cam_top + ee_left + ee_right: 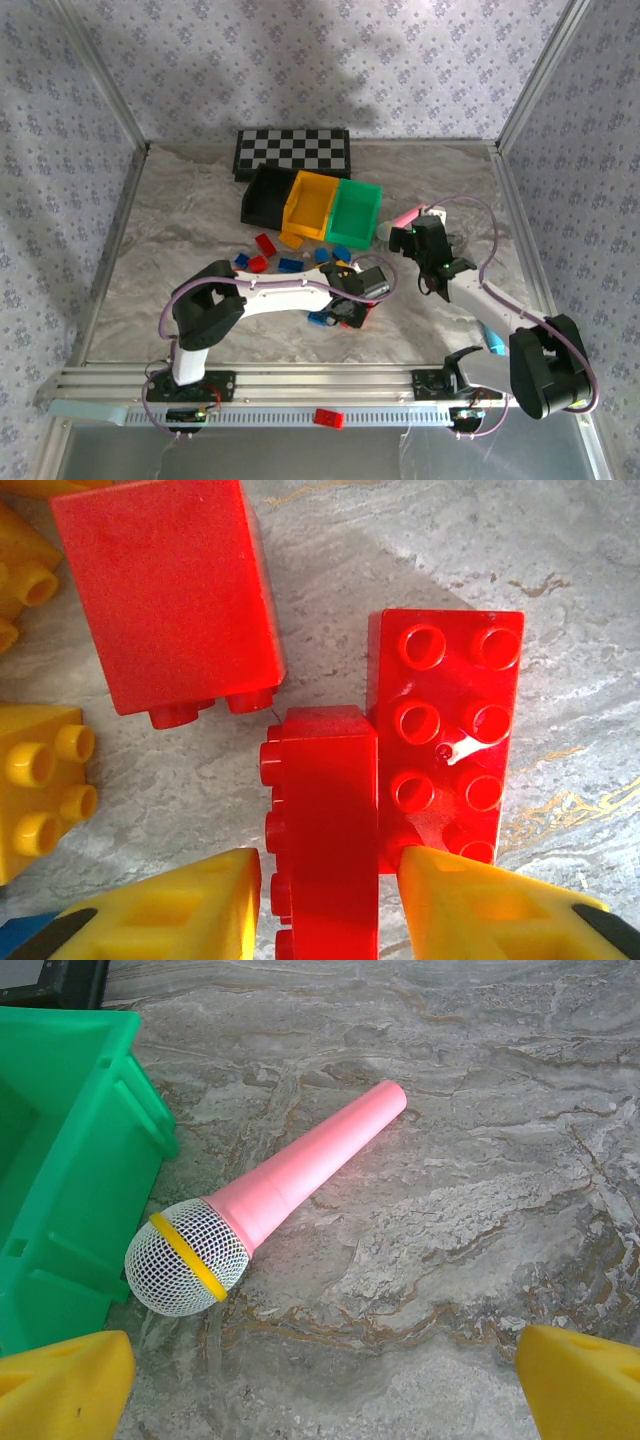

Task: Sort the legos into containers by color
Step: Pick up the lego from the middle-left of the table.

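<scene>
Your left gripper (pixel 325 865) sits narrow around a red brick (pixel 320 820) lying on its side. Its yellow fingers (pixel 190 910) flank the brick closely, but you cannot tell whether they actually press it. The brick's near end is cut off at the bottom of the wrist view, and its far end lies against a flat red brick (pixel 450 730). In the top view the arm partly hides this cluster. A bigger red block (pixel 165 590) and some yellow bricks (pixel 40 790) lie close by, the yellow ones cropped at the left edge. More legos (pixel 265 245) are scattered in front of the black bin (pixel 262 200), yellow bin (pixel 310 205) and green bin (pixel 357 212), which stand side by side. Your right gripper (pixel 320 1360) is spread wide and empty, above a pink microphone (pixel 290 1175) that lies just beside the green bin. The table (pixel 180 230) is grey and marbled. A checkered board (pixel 290 150) lies behind the bins, and floral wallpaper (pixel 300 60) covers the walls.
</scene>
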`<state>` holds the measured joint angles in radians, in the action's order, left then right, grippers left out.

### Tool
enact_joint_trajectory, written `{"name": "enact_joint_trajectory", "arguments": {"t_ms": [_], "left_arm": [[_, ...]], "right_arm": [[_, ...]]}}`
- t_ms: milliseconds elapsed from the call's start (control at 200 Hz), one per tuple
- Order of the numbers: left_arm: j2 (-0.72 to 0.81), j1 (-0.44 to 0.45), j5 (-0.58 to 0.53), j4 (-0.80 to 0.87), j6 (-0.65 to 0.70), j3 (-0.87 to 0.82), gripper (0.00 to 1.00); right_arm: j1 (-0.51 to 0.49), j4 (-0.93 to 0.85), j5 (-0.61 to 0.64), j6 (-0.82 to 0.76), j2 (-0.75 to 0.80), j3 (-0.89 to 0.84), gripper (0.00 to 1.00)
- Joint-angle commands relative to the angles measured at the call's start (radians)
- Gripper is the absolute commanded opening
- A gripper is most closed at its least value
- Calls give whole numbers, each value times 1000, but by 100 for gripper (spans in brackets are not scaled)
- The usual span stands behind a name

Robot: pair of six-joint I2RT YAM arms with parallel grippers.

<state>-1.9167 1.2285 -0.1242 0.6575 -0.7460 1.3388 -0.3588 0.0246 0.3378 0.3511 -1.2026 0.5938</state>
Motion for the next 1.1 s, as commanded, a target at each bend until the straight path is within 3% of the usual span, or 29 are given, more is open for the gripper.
{"name": "enact_joint_trajectory", "arguments": {"t_ms": [0, 290, 635, 920, 1094], "left_arm": [[-28, -4, -1, 61, -9, -42, 42], [-21, -4, 10, 47, -17, -68, 30], [81, -38, -86, 72, 13, -26, 30], [238, -167, -103, 48, 90, -4, 31], [251, -336, -72, 57, 201, 88, 31]], "right_arm": [[-6, -13, 32, -8, -10, 26, 100], [-8, -25, 30, -9, -19, 38, 100], [-9, -13, 32, -9, -18, 32, 100], [-11, -13, 30, -8, -21, 31, 100], [-11, -10, 30, -6, -24, 32, 100]]}}
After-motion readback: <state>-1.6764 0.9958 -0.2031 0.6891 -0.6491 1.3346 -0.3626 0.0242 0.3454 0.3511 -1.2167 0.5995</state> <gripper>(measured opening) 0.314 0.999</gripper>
